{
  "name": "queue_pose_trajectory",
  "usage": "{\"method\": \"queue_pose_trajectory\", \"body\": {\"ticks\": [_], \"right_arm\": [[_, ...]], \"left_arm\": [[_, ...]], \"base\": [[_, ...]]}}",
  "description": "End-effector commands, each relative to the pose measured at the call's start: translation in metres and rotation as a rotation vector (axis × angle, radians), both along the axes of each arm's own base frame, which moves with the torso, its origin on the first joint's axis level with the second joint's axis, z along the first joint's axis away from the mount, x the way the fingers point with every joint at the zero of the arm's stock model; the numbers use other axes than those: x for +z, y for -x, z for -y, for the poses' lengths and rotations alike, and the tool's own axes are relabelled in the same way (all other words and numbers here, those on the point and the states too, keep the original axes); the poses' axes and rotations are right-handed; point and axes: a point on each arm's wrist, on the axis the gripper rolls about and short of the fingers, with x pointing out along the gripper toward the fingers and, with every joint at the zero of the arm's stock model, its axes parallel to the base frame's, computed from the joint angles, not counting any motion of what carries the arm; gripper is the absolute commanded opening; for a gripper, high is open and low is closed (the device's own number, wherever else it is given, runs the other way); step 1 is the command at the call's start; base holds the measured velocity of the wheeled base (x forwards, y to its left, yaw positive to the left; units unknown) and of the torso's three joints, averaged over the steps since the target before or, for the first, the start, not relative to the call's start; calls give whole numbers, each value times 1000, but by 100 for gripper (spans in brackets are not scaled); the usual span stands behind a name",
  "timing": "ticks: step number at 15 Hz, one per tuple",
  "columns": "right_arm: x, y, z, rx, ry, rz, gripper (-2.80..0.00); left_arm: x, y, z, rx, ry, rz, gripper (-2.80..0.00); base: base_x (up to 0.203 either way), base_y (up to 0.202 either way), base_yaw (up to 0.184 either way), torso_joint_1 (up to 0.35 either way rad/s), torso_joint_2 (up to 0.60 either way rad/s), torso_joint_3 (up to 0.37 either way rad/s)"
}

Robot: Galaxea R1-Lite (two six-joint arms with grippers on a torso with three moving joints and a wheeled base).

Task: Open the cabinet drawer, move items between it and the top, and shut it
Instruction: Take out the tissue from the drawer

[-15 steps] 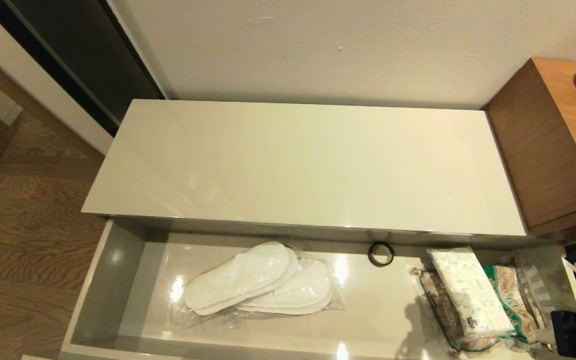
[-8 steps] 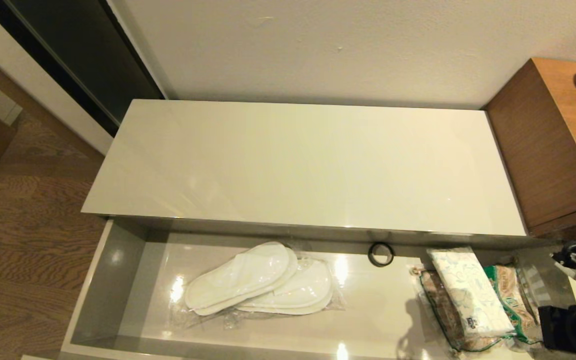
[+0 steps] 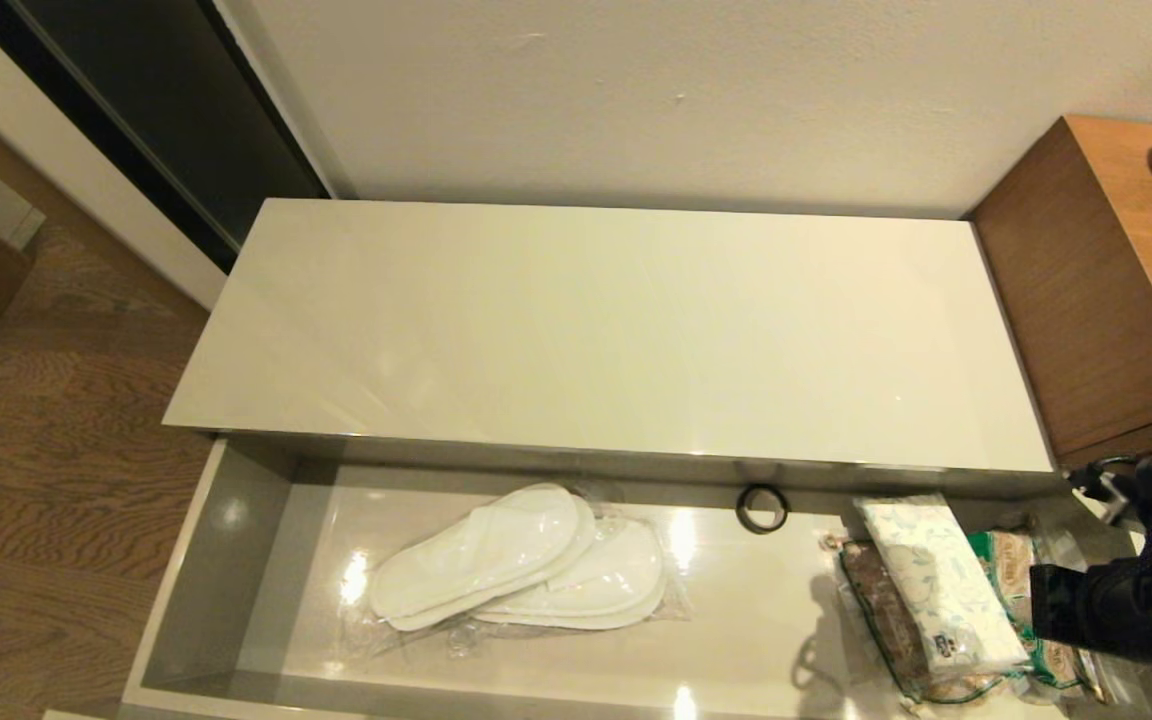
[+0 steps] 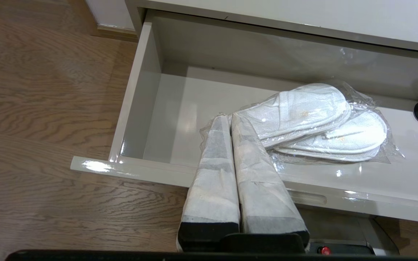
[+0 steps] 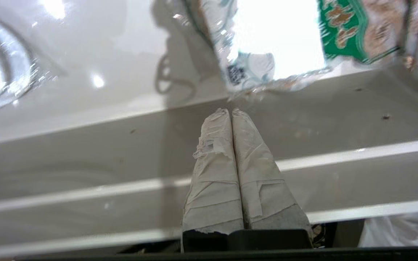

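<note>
The cabinet drawer [image 3: 236,560] stands pulled out below the cream top [image 3: 606,330], which carries nothing. Clear-wrapped white slippers [image 3: 516,560] lie left of the drawer's middle. The leaf-print tissue pack [image 3: 936,585] rests on a snack bag at the drawer's right end. My right arm [image 3: 1126,605] reaches in from the right, beside the pack. The right gripper [image 5: 232,110] is shut and empty over the drawer's front wall, just short of the tissue pack [image 5: 267,43]. Shut and empty too, my left gripper [image 4: 229,116] hangs above the drawer's front rim, its tips by the slippers [image 4: 310,116].
A green-labelled snack bag [image 3: 1021,590] lies under and beside the tissue pack. A small black ring [image 3: 762,508] sits at the drawer's back wall. A taller brown wooden cabinet [image 3: 1096,290] stands to the right. The slot pull [image 4: 307,198] shows on the drawer front. Wood floor lies to the left.
My right arm has risen and moved left over the drawer's right end, closer to the tissue pack. The drawer and the items in it have not moved.
</note>
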Motion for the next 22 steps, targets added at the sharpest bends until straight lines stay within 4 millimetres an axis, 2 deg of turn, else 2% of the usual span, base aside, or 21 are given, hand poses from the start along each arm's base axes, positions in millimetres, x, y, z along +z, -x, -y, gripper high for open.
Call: {"method": "queue_pose_trajectory", "body": {"ticks": [1,5,8,11,14,17,22], "right_arm": [[-10,-4,1,-11,12,-32,0],[-33,-5,1,-6,21,-57,0],[-57,-10,1,-6,17,-115,0],[-73,-21,2,-8,17,-123,0],[-78,-31,3,-15,25,-73,0],[-81,-32,4,-49,66,-73,0],[-96,-39,7,-81,101,-4,0]], "left_arm": [[0,0,0,1,0,-1,-280],[0,0,0,1,1,-1,-280],[0,0,0,1,0,-1,-280],[0,0,0,1,1,-1,-280],[0,0,0,1,0,-1,-280],[0,0,0,1,0,-1,-280],[0,0,0,1,2,-1,-280]], "base": [[0,0,0,0,0,0],[0,0,0,0,0,0],[0,0,0,0,0,0],[0,0,0,0,0,0],[0,0,0,0,0,0],[0,0,0,0,0,0],[0,0,0,0,0,0]]}}
